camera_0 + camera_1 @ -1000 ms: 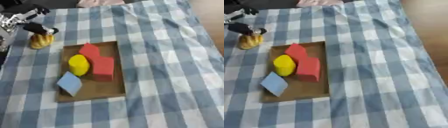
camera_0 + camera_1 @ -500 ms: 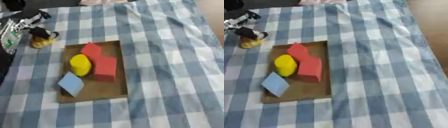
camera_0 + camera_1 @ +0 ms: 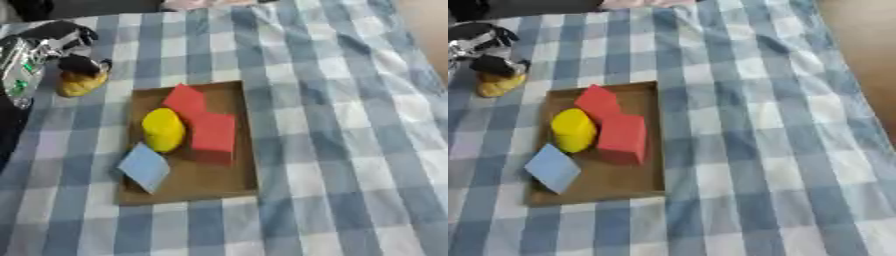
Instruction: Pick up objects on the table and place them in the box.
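Note:
A yellow-orange object (image 3: 81,83) sits on the checked cloth at the upper left, just outside the brown box (image 3: 229,182). My left hand (image 3: 51,44) comes in from the upper left, its dark fingers (image 3: 80,64) curled over the top of that object. In the box lie a small red block (image 3: 185,99), a larger red block (image 3: 213,135), a yellow cylinder (image 3: 163,129) and a light blue block (image 3: 144,166). My right hand shows in no view.
The blue and white checked cloth (image 3: 350,150) covers the table, with open room right of the box. The table's right edge and bare floor (image 3: 864,30) show at the upper right. Dark shapes lie along the far left edge.
My left hand stays over the yellow-orange object with only a slight shift of the wrist. The blocks in the box have not moved.

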Robot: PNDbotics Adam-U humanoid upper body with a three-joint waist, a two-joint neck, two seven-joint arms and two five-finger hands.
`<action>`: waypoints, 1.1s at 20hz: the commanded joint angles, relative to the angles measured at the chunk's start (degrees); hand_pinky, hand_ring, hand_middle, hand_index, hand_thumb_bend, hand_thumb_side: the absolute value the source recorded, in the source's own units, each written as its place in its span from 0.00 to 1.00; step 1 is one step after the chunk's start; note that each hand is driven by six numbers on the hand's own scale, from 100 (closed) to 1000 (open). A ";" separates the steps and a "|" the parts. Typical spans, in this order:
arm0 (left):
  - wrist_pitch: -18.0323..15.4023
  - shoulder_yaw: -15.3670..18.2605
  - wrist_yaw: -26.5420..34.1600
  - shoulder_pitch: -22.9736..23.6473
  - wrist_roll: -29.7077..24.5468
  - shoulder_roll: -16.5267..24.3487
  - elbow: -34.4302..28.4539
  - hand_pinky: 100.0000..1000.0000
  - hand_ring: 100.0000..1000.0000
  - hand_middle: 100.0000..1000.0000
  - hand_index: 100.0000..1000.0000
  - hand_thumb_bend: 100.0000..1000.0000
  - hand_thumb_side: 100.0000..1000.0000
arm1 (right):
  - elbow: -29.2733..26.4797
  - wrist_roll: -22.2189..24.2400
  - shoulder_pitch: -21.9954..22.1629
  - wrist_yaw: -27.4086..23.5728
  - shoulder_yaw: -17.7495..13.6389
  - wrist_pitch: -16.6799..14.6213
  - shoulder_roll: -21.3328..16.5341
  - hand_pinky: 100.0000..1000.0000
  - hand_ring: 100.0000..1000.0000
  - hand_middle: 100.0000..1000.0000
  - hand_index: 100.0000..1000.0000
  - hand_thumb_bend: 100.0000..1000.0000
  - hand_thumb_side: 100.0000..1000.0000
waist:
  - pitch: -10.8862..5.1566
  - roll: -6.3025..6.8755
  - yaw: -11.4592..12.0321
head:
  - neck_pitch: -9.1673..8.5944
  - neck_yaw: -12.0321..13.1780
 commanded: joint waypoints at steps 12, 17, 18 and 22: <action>-3.49 -1.19 7.86 1.56 -13.76 6.74 -5.64 0.93 0.90 0.81 0.95 0.28 0.23 | -0.84 -0.14 1.01 0.36 -0.90 0.24 -1.81 0.90 1.00 0.64 0.73 0.00 0.46 | -3.03 -0.52 1.37 | 1.39 -0.91; -4.23 -1.51 11.09 2.34 -17.05 7.37 -6.26 0.93 0.90 0.81 0.94 0.29 0.32 | -0.84 -0.04 1.14 0.47 -0.84 0.35 -1.68 0.91 1.00 0.64 0.73 0.00 0.46 | -2.88 -0.61 1.54 | 1.33 -1.09; -4.13 -1.61 11.10 2.46 -17.62 7.51 -6.28 0.93 0.91 0.81 0.94 0.32 0.33 | -0.84 0.00 1.20 0.50 -0.81 0.36 -1.68 0.91 1.00 0.64 0.73 0.00 0.46 | -2.88 -0.59 1.57 | 1.34 -1.11; -3.41 -1.83 8.68 2.65 -19.18 7.85 -6.20 0.93 0.90 0.81 0.93 0.39 0.30 | -0.84 0.03 1.32 0.49 -0.82 0.38 -1.62 0.91 1.00 0.64 0.73 0.00 0.46 | -2.94 -0.57 1.63 | 1.38 -1.14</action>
